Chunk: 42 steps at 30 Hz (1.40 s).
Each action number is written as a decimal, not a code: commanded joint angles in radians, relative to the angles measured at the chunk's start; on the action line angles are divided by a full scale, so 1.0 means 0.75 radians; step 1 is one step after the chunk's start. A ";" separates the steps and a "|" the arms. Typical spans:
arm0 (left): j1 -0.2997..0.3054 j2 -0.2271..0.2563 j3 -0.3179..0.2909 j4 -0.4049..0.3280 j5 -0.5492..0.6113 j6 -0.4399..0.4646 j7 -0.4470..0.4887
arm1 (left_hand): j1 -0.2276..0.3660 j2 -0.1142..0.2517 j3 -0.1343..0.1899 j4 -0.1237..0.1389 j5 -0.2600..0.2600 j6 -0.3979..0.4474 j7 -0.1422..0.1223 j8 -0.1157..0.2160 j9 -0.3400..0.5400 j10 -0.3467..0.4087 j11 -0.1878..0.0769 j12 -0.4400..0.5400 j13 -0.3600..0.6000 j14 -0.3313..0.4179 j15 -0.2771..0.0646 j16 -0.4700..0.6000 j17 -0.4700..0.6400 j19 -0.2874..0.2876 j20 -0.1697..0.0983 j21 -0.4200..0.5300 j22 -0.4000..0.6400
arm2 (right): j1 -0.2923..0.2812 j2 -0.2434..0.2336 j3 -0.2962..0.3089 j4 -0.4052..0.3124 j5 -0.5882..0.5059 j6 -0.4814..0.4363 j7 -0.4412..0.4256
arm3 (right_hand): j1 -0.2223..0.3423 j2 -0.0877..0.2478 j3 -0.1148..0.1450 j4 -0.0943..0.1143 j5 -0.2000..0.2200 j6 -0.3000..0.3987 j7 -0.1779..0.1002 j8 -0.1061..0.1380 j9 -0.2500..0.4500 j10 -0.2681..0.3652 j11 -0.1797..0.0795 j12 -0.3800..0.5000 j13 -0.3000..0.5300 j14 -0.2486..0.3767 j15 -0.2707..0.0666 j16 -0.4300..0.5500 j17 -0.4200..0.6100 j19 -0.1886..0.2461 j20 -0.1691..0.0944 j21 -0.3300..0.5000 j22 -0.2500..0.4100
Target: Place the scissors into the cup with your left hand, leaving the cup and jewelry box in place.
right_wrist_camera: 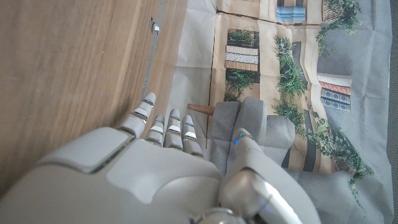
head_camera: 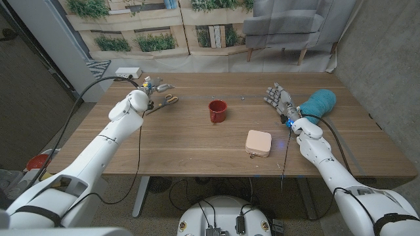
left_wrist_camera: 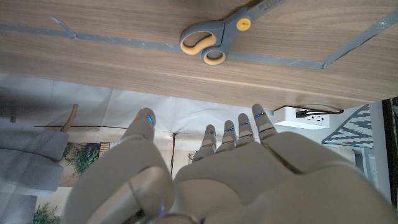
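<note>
The scissors lie on the tabletop at about ten o'clock from the red cup, just beside the left hand, whose fingers are spread and empty. The jewelry box sits at four o'clock from the cup. The right hand waits with its fingers apart, beside a teal cloth.

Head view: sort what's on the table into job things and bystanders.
Job:
scissors, lying on the table by the left hand
red cup, upright mid-table
jewelry box, to stay put

Just lying about:
teal cloth behind the right hand
white power strip at the far left corner
</note>
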<state>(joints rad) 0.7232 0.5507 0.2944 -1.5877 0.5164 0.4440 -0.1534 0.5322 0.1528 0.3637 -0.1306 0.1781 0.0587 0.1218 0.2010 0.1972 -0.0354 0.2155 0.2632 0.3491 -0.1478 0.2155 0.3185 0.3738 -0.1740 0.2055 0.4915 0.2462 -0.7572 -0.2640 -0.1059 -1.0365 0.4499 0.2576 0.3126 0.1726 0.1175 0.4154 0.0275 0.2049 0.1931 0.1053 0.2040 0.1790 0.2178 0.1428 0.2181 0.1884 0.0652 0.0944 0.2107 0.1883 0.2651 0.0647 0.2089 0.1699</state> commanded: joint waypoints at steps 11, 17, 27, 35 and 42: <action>-0.062 0.036 0.045 0.040 0.014 0.122 -0.130 | -0.008 0.015 -0.029 0.029 0.011 0.085 0.123 0.004 0.008 0.077 0.002 0.026 0.057 0.069 0.002 0.053 0.104 -0.090 0.013 0.153 0.078 | -0.006 0.006 0.000 0.001 0.002 0.000 -0.004 | -0.012 0.003 0.005 0.010 0.002 0.007 -0.004 -0.006 0.008 0.009 0.001 -0.003 0.008 0.006 0.002 -0.003 0.009 0.010 -0.005 -0.006 0.007; -0.077 0.036 0.059 0.062 0.016 0.143 -0.137 | 0.001 0.012 -0.033 0.024 0.009 0.105 0.123 0.006 0.009 0.102 0.003 0.032 0.063 0.088 0.001 0.059 0.115 -0.083 0.013 0.184 0.085 | 0.003 0.007 -0.001 0.016 0.001 0.003 0.002 | -0.014 0.003 0.005 0.011 0.002 0.007 -0.005 -0.007 0.008 0.009 0.001 -0.004 0.008 0.006 0.001 -0.004 0.009 0.010 -0.004 -0.006 0.007; -0.108 0.044 0.094 0.085 0.028 0.163 -0.163 | 0.017 0.014 -0.048 0.020 0.008 0.149 0.124 0.004 0.010 0.134 0.002 0.034 0.073 0.114 0.001 0.072 0.132 -0.078 0.013 0.223 0.075 | 0.016 0.013 0.002 0.044 0.001 0.012 0.011 | -0.016 0.003 0.005 0.012 0.002 0.008 -0.003 -0.009 0.008 0.009 0.001 -0.005 0.008 0.007 0.001 -0.005 0.009 0.010 -0.005 -0.007 0.007; -0.145 0.055 0.133 0.116 0.043 0.173 -0.210 | 0.052 0.019 -0.039 0.016 0.012 0.149 0.124 0.003 0.012 0.129 0.002 0.029 0.079 0.104 0.001 0.073 0.145 -0.094 0.012 0.243 0.069 | 0.023 0.017 0.007 0.064 0.003 0.018 0.017 | -0.019 0.002 0.005 0.013 0.002 0.008 -0.003 -0.010 0.008 0.009 0.000 -0.007 0.008 0.007 0.001 -0.006 0.009 0.011 -0.005 -0.008 0.007; -0.177 0.061 0.166 0.145 0.060 0.195 -0.254 | 0.118 0.021 -0.026 0.020 0.014 0.126 0.124 0.008 0.014 0.116 0.003 0.026 0.095 0.087 0.001 0.073 0.171 -0.121 0.012 0.293 0.063 | 0.042 0.024 0.009 0.102 0.002 0.028 0.032 | -0.021 0.002 0.005 0.015 0.002 0.008 -0.003 -0.010 0.008 0.010 -0.001 -0.007 0.008 0.007 0.001 -0.006 0.009 0.011 -0.004 -0.008 0.007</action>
<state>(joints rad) 0.6220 0.5892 0.3859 -1.5066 0.5445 0.5687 -0.3013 0.5986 0.1683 0.3338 -0.1172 0.1781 0.1561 0.1348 0.2009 0.2026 0.0565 0.2146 0.2784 0.4146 -0.0789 0.2131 0.3678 0.4925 -0.1740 0.2054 0.6904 0.2922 -0.7439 -0.2535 -0.1036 -0.9987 0.4513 0.2699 0.3241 0.1609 0.1214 0.4197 0.0317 0.2049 0.1930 0.1053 0.2000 0.1790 0.2176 0.1428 0.2142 0.1940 0.0651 0.0944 0.2068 0.1932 0.2650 0.0647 0.2029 0.1698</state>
